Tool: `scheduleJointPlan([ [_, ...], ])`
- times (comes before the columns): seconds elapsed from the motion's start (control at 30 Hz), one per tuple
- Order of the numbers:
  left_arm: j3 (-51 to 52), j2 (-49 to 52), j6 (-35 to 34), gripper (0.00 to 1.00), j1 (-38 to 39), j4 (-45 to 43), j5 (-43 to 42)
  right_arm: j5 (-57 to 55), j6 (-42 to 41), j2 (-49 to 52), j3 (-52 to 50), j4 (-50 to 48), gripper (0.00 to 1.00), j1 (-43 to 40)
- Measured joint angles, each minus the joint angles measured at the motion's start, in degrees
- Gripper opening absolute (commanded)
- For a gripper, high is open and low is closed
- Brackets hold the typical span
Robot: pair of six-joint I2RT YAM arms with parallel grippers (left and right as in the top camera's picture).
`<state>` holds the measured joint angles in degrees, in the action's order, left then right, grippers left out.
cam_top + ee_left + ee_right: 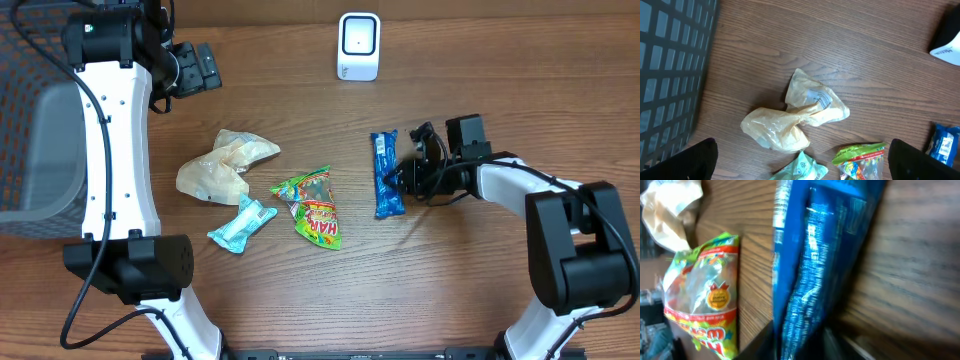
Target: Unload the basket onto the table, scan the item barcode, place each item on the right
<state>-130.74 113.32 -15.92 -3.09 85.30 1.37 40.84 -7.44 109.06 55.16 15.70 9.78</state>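
The table [480, 70] is brown wood with a plain grain running left to right, and it fills nearly every view, so little of the room shows. A grey mesh basket [40, 130] stands at the left edge. A white scanner [358, 46] stands upright at the far middle.

The blue packet [386, 175] lies right of centre, its length running near to far, well apart from the scanner. The right gripper [405, 174] reaches in low from the right. In the right wrist view its dark fingers [760, 342] press on either side of the packet, pinching it. That view is blurred, so whether the packet is off the wood cannot be told.

The left gripper [195, 68] hangs at the far left, near the basket, with its fingers [690, 160] spread wide and nothing between them.

A crumpled tan bag [222, 165] lies left of centre. A green sweets bag [312, 207] lies in the middle, and a teal packet [241, 224] lies just near-left of it.
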Motion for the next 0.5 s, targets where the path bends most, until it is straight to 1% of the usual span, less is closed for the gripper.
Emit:
scheduleJointPlan([
  [0.03,0.0,0.0,0.0,1.00,0.0,0.0,0.0,-0.3,-0.3,0.1,0.0,0.2,0.08,0.0],
  [0.07,0.0,0.0,0.0,1.00,0.0,0.0,0.0,-0.5,-0.5,0.1,0.0,0.5,0.06,-0.1],
  [0.17,0.0,0.0,0.0,1.00,0.0,0.0,0.0,-1.7,-2.1,0.1,0.9,3.2,0.04,-0.3],
  [0.3,0.0,0.0,0.0,1.00,0.0,0.0,0.0,-7.1,-3.0,-0.6,5.0,12.9,0.04,0.1],
  [0.4,0.0,0.0,0.0,1.00,0.0,0.0,0.0,-17.1,-3.7,-1.6,9.6,21.7,0.04,2.0],
  [0.5,0.0,0.0,0.0,1.00,0.0,0.0,0.0,-32.5,-6.3,-1.8,15.1,29.5,0.04,7.3],
])
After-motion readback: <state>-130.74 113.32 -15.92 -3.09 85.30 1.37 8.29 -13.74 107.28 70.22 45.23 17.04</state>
